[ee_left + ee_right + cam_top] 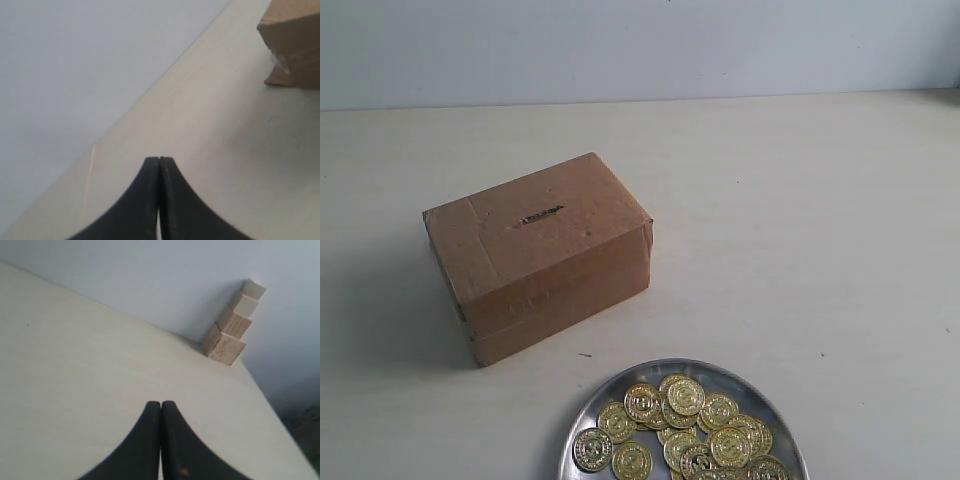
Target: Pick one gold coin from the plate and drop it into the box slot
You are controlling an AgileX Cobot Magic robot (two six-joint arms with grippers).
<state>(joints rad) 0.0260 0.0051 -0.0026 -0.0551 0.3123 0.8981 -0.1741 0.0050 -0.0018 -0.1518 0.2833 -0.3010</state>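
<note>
A brown cardboard box point(545, 250) stands left of centre on the pale table, and the narrow dark slot point(539, 215) is cut in its top face. Near the front edge lies the round silver plate point(582, 415), holding several gold coins point(685, 397) in a loose heap. Neither arm shows in the exterior view. In the left wrist view my left gripper point(159, 159) is shut with nothing in it, and a corner of the box point(295, 45) shows some way beyond it. My right gripper point(161, 402) is shut and empty over bare table.
A stack of pale wooden blocks point(231, 325) stands against the wall at the table's edge in the right wrist view. The table edge drops away beside them. A grey wall runs behind the table.
</note>
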